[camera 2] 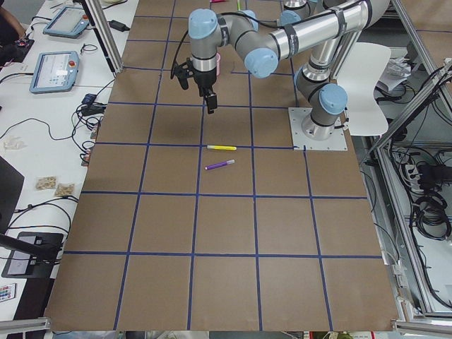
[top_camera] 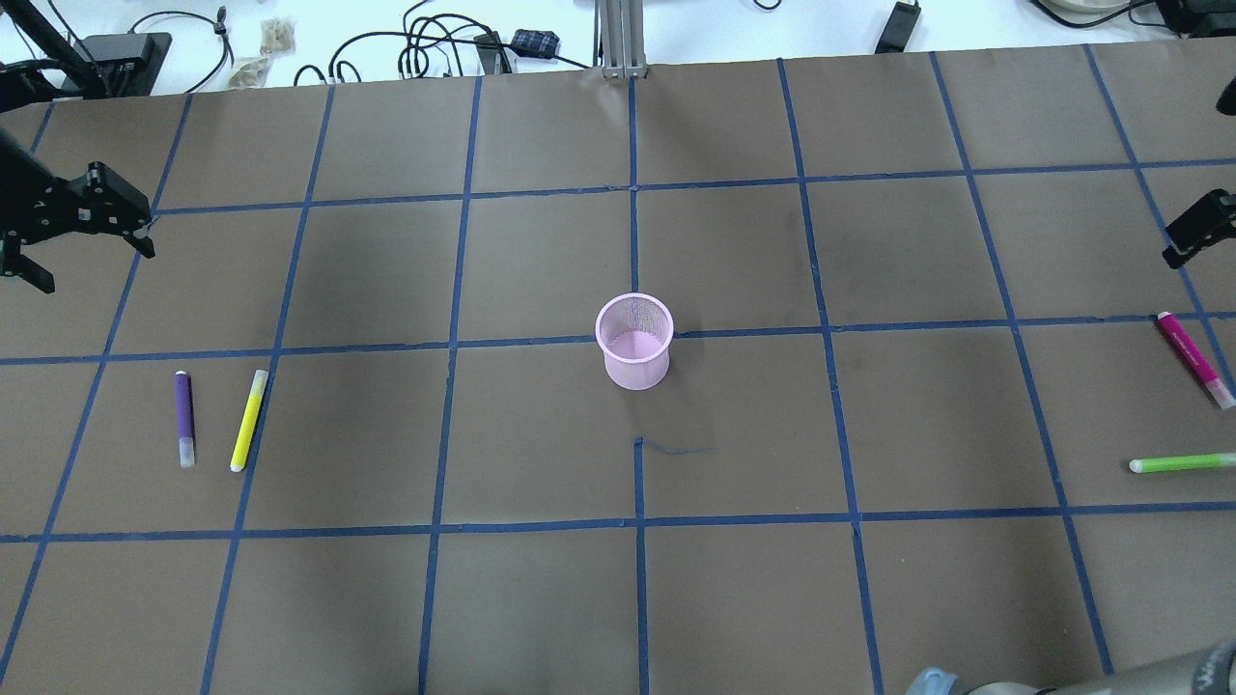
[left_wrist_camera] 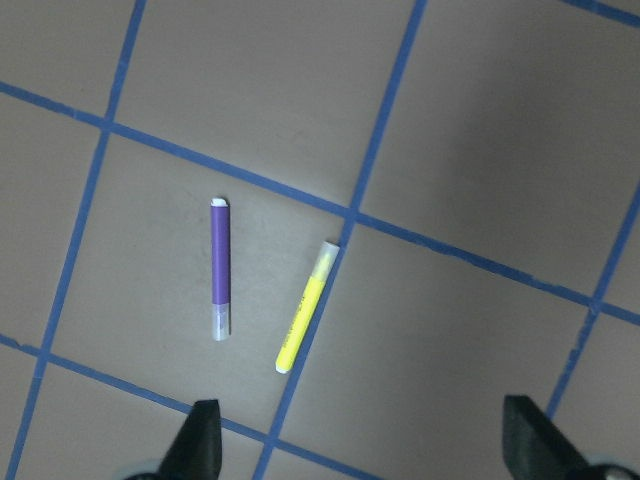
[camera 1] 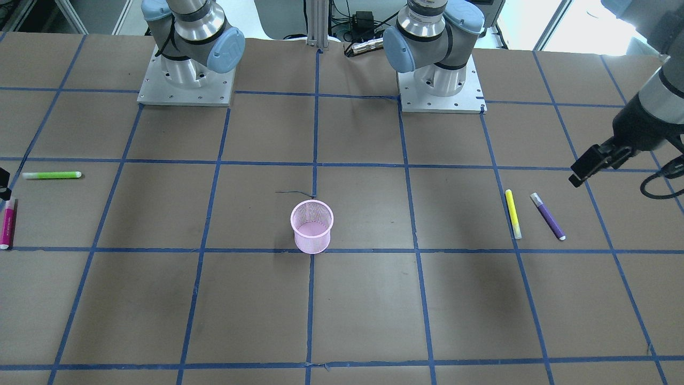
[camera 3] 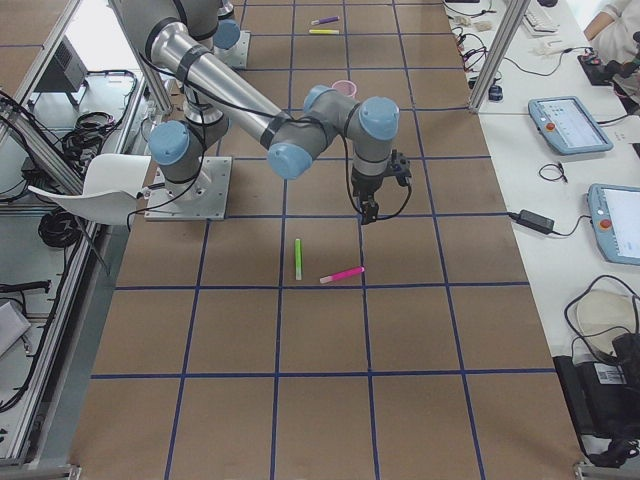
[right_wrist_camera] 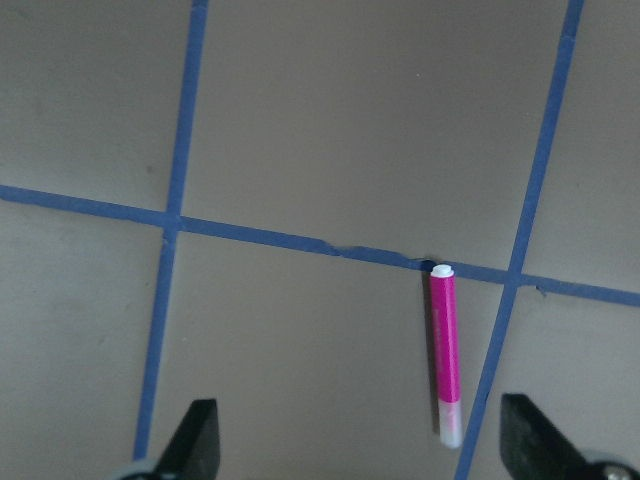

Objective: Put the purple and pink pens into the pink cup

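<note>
The pink mesh cup [camera 1: 312, 226] stands upright near the table's middle, also in the overhead view [top_camera: 633, 341]. The purple pen [top_camera: 183, 419] lies flat on the robot's left, and shows in the left wrist view [left_wrist_camera: 220, 268]. My left gripper [top_camera: 92, 256] hangs open and empty above and beyond it [left_wrist_camera: 365, 445]. The pink pen [top_camera: 1195, 358] lies flat on the robot's right, and shows in the right wrist view [right_wrist_camera: 445, 352]. My right gripper [top_camera: 1190, 234] is open and empty above it [right_wrist_camera: 360, 445], partly cut off by the overhead view's edge.
A yellow highlighter [top_camera: 248, 420] lies right beside the purple pen. A green highlighter [top_camera: 1182, 463] lies near the pink pen. The two arm bases [camera 1: 187, 80] [camera 1: 441, 80] stand at the robot's side of the brown, blue-taped table.
</note>
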`<move>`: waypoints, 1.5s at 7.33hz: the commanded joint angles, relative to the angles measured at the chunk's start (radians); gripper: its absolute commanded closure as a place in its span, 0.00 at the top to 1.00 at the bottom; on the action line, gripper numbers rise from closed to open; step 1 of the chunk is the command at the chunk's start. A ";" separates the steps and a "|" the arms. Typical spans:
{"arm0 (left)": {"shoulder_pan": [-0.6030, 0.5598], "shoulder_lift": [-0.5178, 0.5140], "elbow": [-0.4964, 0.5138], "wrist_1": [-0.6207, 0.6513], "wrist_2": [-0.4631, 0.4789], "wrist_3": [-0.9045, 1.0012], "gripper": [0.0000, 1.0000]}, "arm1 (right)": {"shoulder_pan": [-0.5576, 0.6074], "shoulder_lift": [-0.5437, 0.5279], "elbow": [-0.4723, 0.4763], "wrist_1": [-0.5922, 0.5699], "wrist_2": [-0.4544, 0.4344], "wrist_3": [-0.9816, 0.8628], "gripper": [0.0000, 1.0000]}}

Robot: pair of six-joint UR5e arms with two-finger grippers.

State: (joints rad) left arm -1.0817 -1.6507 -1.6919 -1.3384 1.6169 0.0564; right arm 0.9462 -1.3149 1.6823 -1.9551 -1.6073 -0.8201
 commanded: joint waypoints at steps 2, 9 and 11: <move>0.083 -0.162 -0.098 0.264 -0.002 0.074 1.00 | -0.043 0.164 0.003 -0.223 -0.006 -0.160 1.00; 0.121 -0.360 -0.120 0.315 -0.003 0.106 0.98 | -0.084 0.250 0.099 -0.332 -0.006 -0.251 0.71; 0.121 -0.385 -0.120 0.323 -0.002 0.117 0.82 | -0.084 0.255 0.088 -0.332 -0.008 -0.251 0.70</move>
State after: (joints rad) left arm -0.9603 -2.0180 -1.8107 -1.0202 1.6148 0.1692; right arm 0.8621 -1.0634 1.7754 -2.2875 -1.6128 -1.0714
